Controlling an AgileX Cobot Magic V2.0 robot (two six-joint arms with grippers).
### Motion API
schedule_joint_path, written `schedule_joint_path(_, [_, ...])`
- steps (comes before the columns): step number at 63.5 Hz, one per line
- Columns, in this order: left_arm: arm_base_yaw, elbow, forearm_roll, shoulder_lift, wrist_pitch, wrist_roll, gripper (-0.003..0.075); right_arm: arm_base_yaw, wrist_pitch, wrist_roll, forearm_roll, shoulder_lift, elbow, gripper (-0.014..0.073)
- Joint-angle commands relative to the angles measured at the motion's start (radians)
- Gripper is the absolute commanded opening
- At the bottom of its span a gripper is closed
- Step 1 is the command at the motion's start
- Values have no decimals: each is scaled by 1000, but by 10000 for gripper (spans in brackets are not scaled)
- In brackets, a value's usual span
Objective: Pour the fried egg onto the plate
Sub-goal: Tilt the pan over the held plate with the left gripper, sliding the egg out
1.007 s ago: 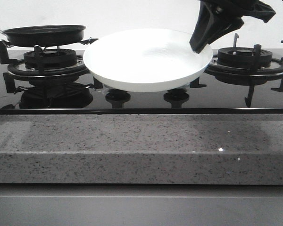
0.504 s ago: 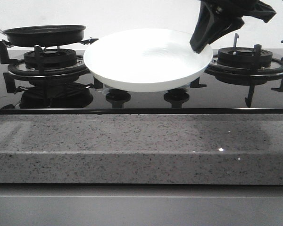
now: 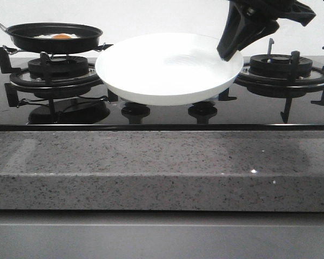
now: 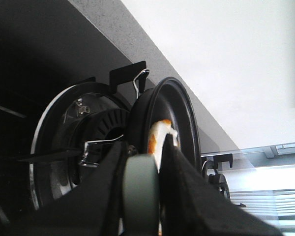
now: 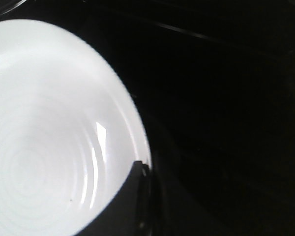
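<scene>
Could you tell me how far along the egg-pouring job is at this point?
Done: the right gripper holds the plate by its rim, raised above the stove, and the left gripper grips the frying pan handle, pan lifted above the burner. In hand: pan tipping toward the plate. Left: the fried egg is in the pan; the plate is empty.

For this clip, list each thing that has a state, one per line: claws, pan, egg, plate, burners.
left claw: shut on the pan handle
right claw: shut on the plate rim
frying pan: lifted off the left burner, tilted toward the camera
fried egg: in the pan
plate: held above the stovetop, empty
right burner: unlit, bare
</scene>
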Motion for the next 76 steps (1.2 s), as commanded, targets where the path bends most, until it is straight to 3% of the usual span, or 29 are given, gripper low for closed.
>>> schedule_joint_path(1, [-4, -32, -82, -82, 56, 22, -20, -3, -51, -7, 27, -42, -26, -118])
schedule_joint_path(22, [-11, -26, -77, -264, 67, 95, -20, -3, -51, -7, 27, -42, -26, -118])
schedule_joint_path(34, [-67, -26, -53, -365, 63, 146, -20, -3, -51, -7, 27, -42, -26, -118])
schedule_joint_path(44, [-160, -26, -44, -428, 27, 171, -20, -3, -51, -7, 27, -42, -26, -118])
schedule_joint_path(56, [-298, -26, 68, -464, -63, 209, -20, -3, -51, -7, 27, -42, -26, -118])
schedule_joint_path(76, [-530, -26, 257, -538, -331, 310, -20, -3, -51, -7, 27, -42, -26, -118])
